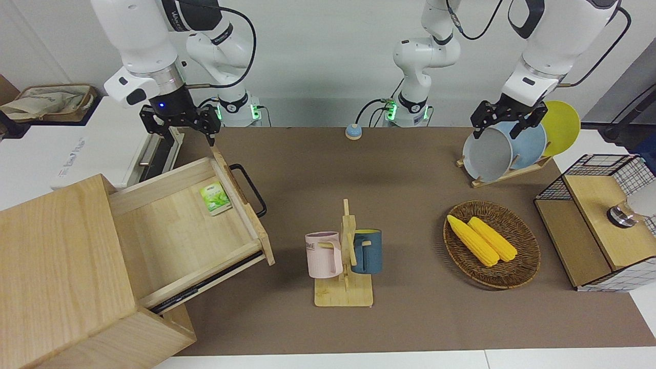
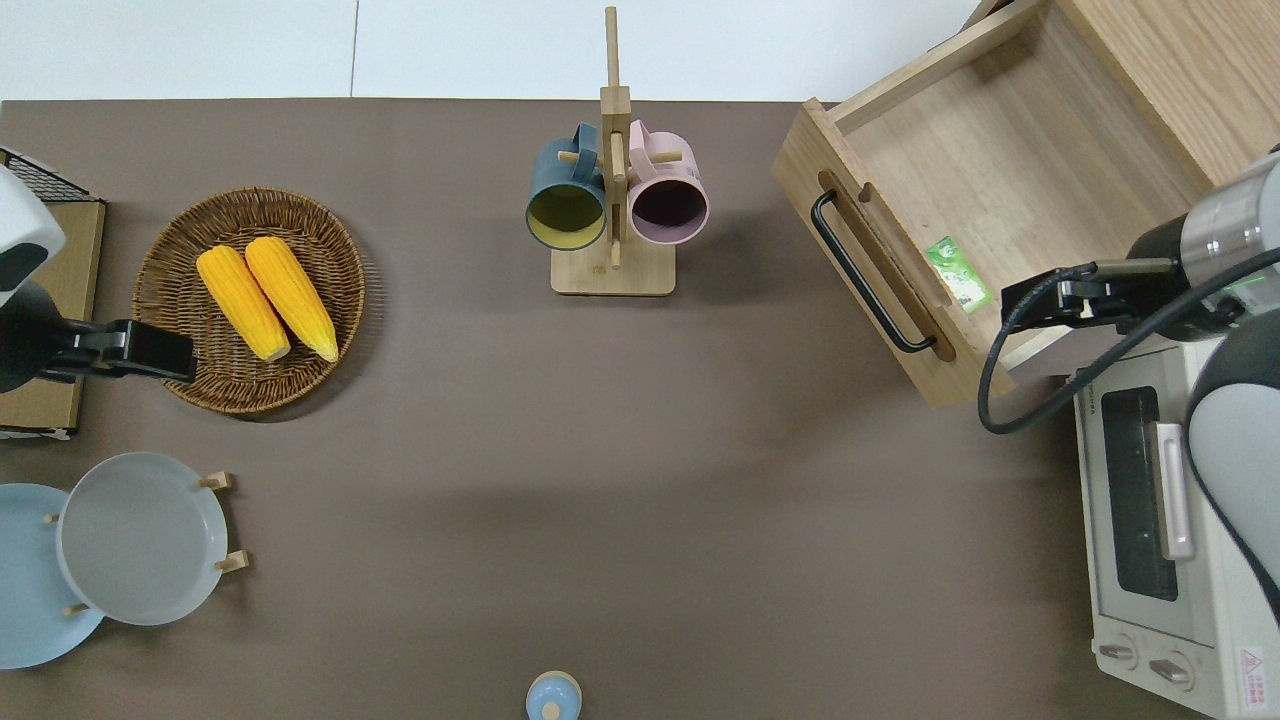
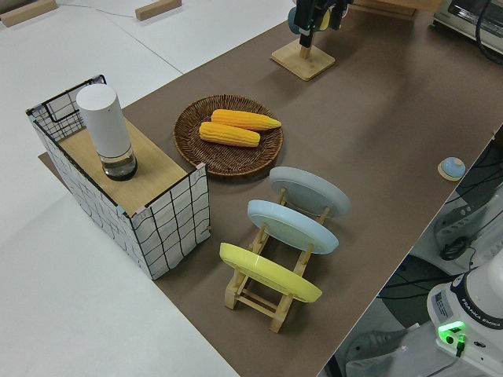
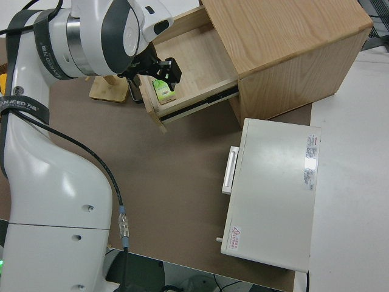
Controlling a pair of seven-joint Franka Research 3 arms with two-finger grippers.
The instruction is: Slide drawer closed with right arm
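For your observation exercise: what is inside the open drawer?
The drawer holds one small green packet against its front panel. The right gripper covers a little of its floor in the overhead view.

Front camera faces robots, overhead looks down, both share drawer point(image 1: 189, 225)

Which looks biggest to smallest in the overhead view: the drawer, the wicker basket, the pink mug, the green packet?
1. drawer
2. wicker basket
3. pink mug
4. green packet, lying inside the drawer
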